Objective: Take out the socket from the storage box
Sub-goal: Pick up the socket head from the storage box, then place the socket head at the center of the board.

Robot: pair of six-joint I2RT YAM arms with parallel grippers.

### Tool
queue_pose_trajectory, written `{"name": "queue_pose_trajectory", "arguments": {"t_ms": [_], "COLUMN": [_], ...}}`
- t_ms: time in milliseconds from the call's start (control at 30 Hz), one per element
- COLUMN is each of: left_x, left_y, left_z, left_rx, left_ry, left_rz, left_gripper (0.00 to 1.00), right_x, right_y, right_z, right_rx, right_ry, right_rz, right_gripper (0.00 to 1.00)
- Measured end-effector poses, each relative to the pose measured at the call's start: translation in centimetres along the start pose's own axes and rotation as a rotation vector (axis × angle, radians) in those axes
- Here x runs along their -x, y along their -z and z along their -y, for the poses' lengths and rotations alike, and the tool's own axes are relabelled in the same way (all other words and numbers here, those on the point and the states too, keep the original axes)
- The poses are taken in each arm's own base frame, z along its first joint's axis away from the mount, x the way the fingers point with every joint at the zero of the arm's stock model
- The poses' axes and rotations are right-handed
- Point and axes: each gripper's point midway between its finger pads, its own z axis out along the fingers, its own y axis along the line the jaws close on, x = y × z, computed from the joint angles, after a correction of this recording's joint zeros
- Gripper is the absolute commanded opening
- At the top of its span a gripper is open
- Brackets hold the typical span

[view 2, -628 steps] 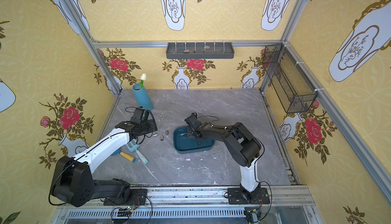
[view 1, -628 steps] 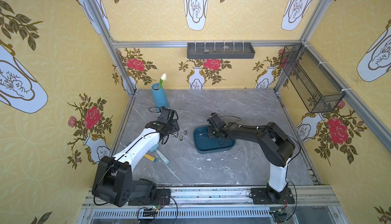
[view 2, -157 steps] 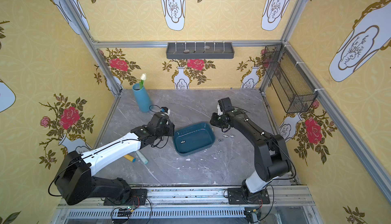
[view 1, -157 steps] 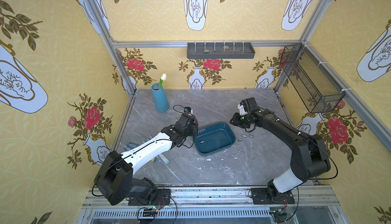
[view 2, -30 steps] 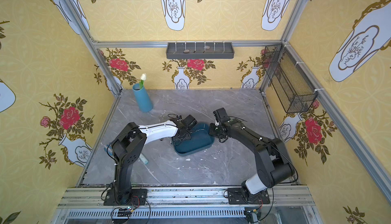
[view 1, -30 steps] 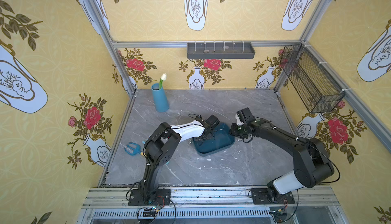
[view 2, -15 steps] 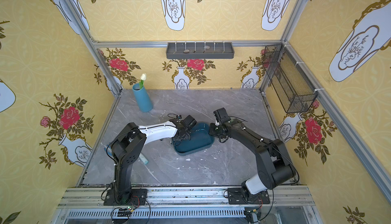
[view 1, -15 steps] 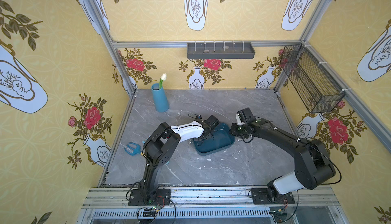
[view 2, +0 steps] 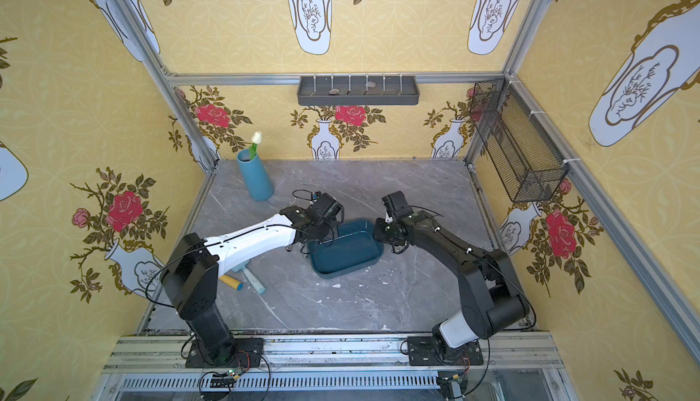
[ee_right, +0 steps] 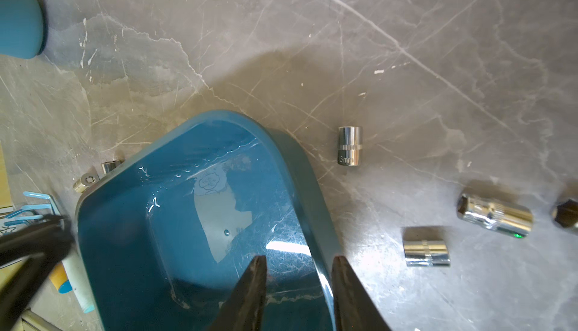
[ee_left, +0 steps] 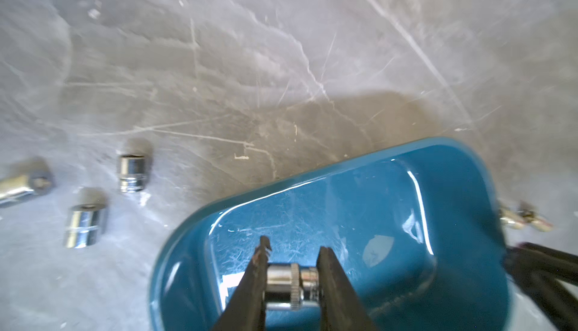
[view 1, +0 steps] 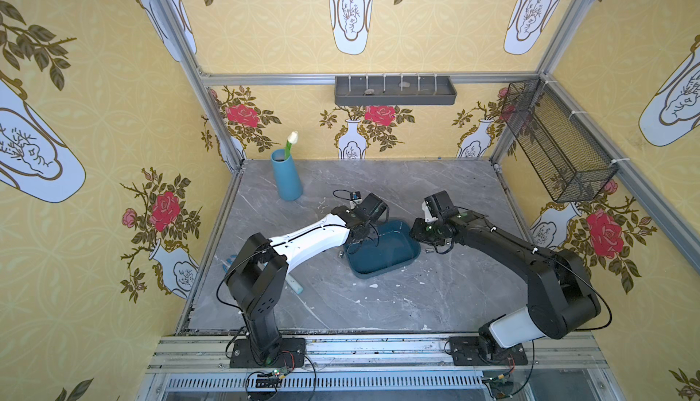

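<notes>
The storage box is a dark teal tub in the middle of the table. My left gripper reaches into its left end. It is shut on a chrome socket, gripped end to end well above the box floor. My right gripper straddles the box's right rim, one finger inside and one outside, open around the wall. In both top views the two grippers sit at opposite ends of the box.
Loose sockets lie on the marble left of the box and right of it. A blue vase stands at the back left. Tool handles lie under the left arm. A grey tray and a mesh basket hang on the walls.
My left jaws have closed onto the socket inside the box. Both arms have moved a good way.
</notes>
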Motion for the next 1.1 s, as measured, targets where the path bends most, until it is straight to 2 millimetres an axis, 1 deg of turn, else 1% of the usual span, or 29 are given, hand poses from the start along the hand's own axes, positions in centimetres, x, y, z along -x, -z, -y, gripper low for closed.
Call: {"name": "queue_pose_trajectory", "arguments": {"t_ms": [67, 133, 200, 267, 400, 500, 567, 667, 800, 933, 1100], "left_x": [0.6, 1.2, 1.8, 2.3, 2.7, 2.9, 3.0, 3.1, 3.3, 3.4, 2.8], "left_y": [1.1, 2.1, 2.8, 3.1, 2.4, 1.3, 0.4, -1.2, -3.3, -5.4, -7.5], "left_z": [-1.1, -2.6, -4.5, -6.6, -10.6, -13.0, -14.2, -15.3, -16.0, -17.2, -16.8], "left_rx": [0.003, 0.015, 0.031, 0.062, 0.133, 0.179, 0.202, 0.219, 0.222, 0.241, 0.225], "left_ry": [0.015, 0.033, 0.059, 0.090, 0.135, 0.165, 0.177, 0.188, 0.194, 0.206, 0.189], "left_rz": [0.013, 0.026, 0.041, 0.051, 0.045, 0.036, 0.024, 0.004, -0.011, -0.027, -0.058], "left_gripper": [0.28, 0.28, 0.28, 0.28, 0.28, 0.28, 0.27, 0.27, 0.27, 0.26, 0.26], "right_x": [-0.1, 0.0, 0.1, 0.1, -0.3, -0.4, -0.5, -0.8, -0.9, -1.3, -1.4], "right_y": [0.0, 0.1, 0.2, 0.2, 0.2, 0.2, 0.1, -0.1, -0.4, -0.9, -1.2], "right_z": [0.2, 0.4, 0.3, 0.3, 0.4, 0.4, 0.5, 0.7, 0.9, 1.4, 1.8], "right_rx": [-0.013, -0.025, -0.026, -0.029, -0.036, -0.037, -0.038, -0.045, -0.054, -0.071, -0.092], "right_ry": [-0.001, 0.003, 0.016, 0.022, 0.031, 0.045, 0.046, 0.048, 0.050, 0.050, 0.053], "right_rz": [-0.004, -0.001, -0.001, -0.004, -0.018, -0.021, -0.024, -0.033, -0.043, -0.061, -0.069], "right_gripper": [0.43, 0.43, 0.43, 0.43, 0.43, 0.43, 0.43, 0.43, 0.43, 0.41, 0.39]}}
